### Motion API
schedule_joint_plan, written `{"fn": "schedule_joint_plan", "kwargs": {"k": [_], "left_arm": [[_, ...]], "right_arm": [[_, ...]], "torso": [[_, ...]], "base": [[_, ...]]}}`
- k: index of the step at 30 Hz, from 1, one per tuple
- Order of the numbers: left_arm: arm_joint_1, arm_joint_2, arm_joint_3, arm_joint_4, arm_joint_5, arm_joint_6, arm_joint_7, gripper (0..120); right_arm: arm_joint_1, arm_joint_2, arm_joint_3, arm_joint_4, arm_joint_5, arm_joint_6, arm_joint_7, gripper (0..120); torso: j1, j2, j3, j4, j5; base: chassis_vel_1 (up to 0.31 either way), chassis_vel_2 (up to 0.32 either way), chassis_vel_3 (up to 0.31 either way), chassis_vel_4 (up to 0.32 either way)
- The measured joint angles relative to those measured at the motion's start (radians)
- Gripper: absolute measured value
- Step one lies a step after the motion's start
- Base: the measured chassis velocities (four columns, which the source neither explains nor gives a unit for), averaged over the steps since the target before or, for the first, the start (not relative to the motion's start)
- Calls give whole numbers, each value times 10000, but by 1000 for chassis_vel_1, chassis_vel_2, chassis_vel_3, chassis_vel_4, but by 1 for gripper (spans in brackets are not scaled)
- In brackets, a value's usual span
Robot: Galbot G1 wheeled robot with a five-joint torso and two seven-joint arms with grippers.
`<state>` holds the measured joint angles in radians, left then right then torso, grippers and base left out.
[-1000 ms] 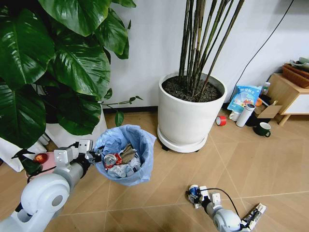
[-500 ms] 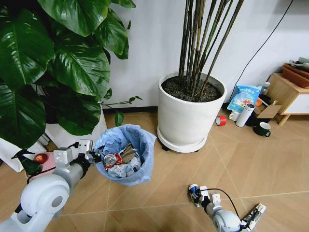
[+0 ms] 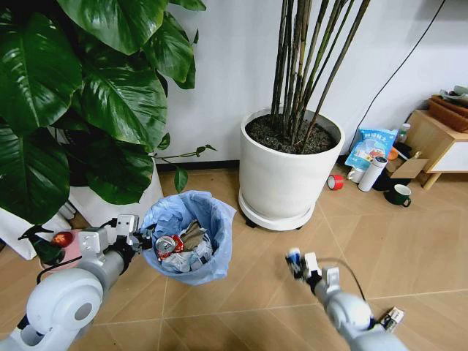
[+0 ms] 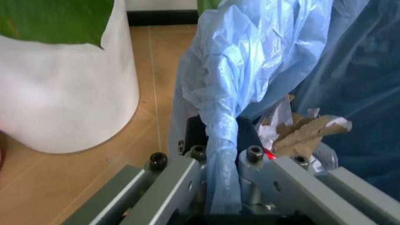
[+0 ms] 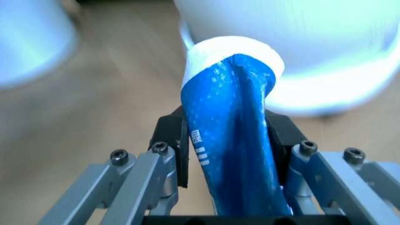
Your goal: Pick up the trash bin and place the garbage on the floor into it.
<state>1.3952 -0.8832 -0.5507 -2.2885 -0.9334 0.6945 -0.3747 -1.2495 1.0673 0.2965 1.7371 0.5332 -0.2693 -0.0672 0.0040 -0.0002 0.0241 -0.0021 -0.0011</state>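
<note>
- Wood-look floor, herringbone pattern, runs beneath both arms.
- White plant pot stands beyond the right gripper, against the wall; a second white pot sits just beside the left gripper, on its outer side.
- Trash bin, lined with a crinkly light-blue bag, sits directly ahead of the left gripper, well apart from the right gripper. It already holds crumpled paper, a brownish wrapper and a red crushed piece.
- Left gripper is at the bin's near rim, jaws clamped on the rim with the blue liner bunched between them.
- Right gripper is off the floor, in front of the big pot's base, clamped on a blue-white wrapper that stands up between its fingers.
- Black-white tube wrapper lies on the floor behind the right gripper, beside the forearm.
</note>
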Motion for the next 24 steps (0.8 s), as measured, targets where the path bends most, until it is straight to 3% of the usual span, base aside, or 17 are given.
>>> {"fn": "schedule_joint_plan", "kwargs": {"k": [6, 11, 17, 24], "left_arm": [[-189, 49, 188, 190, 32, 0, 28, 0], [-305, 81, 365, 341, 58, 15, 60, 0], [-395, 58, 475, 456, 93, 37, 70, 0], [-688, 128, 669, 638, 49, 56, 117, 0]], "right_arm": [[563, -846, -233, 1929, 1164, -240, 469, 30], [1546, -1482, -563, 3970, 2959, -730, 909, 30], [2579, -1742, -909, 4689, 4167, -1046, 886, 30], [4410, -1880, -2439, 4696, 5399, -1122, 682, 30]], "torso": [[0, 0, 0, -2, 2], [0, 1, -1, 0, 5], [0, 1, -1, -1, 4], [-1, 1, 0, -2, 2]], "base": [[0, 0, 0, 0], [0, 0, 0, 0], [0, 0, 0, 0], [0, 0, 0, 0]]}}
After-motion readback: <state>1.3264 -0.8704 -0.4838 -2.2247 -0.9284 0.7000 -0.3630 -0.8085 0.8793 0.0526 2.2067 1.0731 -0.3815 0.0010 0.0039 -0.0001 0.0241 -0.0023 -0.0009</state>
